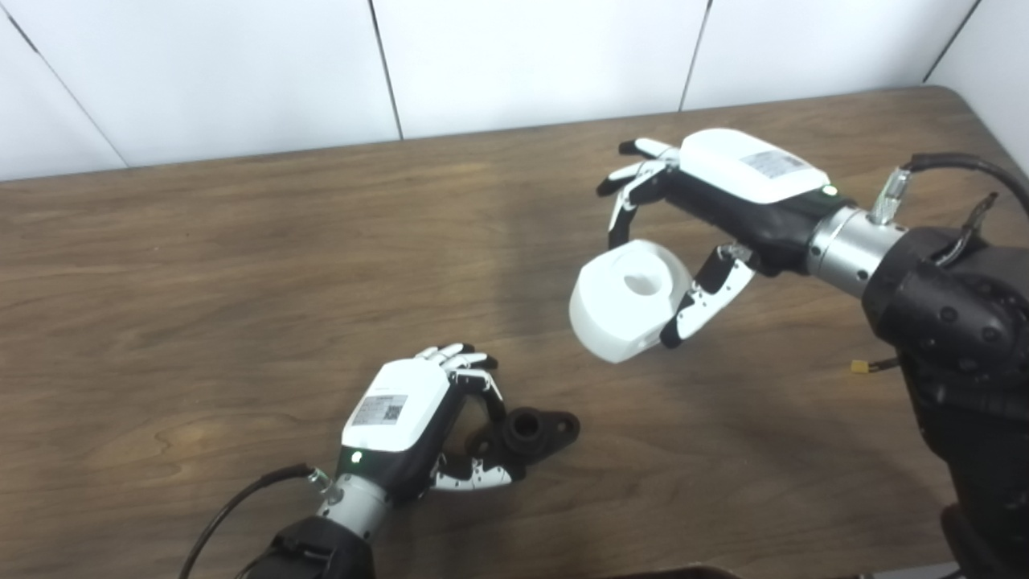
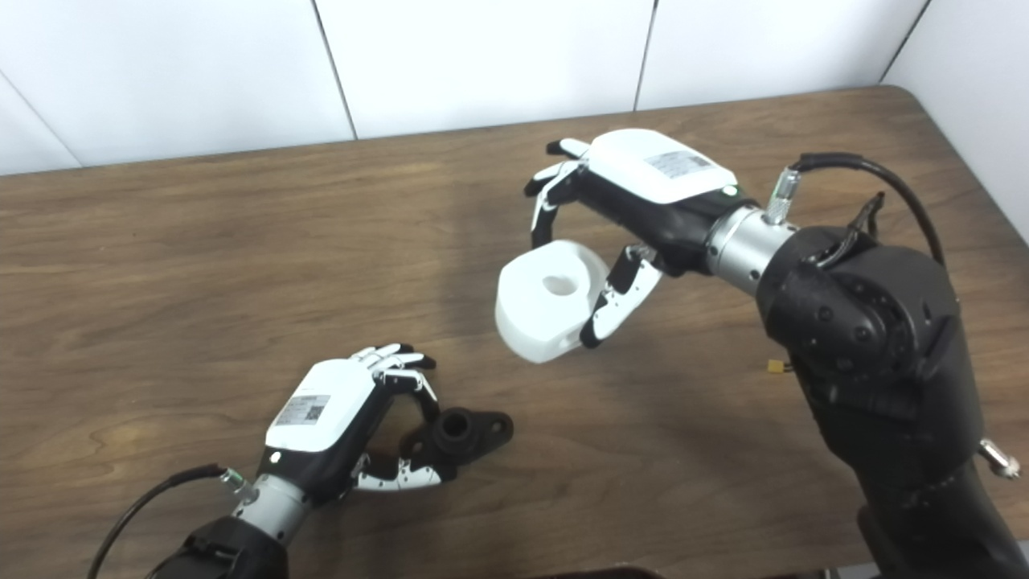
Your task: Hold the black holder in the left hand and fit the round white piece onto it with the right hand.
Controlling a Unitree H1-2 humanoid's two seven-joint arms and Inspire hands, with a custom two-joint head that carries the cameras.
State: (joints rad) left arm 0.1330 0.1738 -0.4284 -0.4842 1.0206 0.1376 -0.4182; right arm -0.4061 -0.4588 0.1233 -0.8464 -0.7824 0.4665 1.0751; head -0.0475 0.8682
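The black holder (image 1: 537, 430), a short tube with a flat eared flange, is low over the wooden table (image 1: 241, 281) near the front. My left hand (image 1: 402, 410) is shut on its left part, fingers curled over the top and thumb underneath. The round white piece (image 1: 623, 305), a thick disc with a hole in its upper face, is above and to the right of the holder, well apart from it. My right hand (image 1: 723, 193) is shut on it, fingers behind it and thumb pressed against its right side.
White wall panels (image 1: 522, 56) run along the table's far edge. The table's rounded corner (image 1: 957, 92) is at the top right. A small yellow connector (image 1: 860, 367) hangs by the right forearm, and a black cable (image 1: 233, 503) trails from the left wrist.
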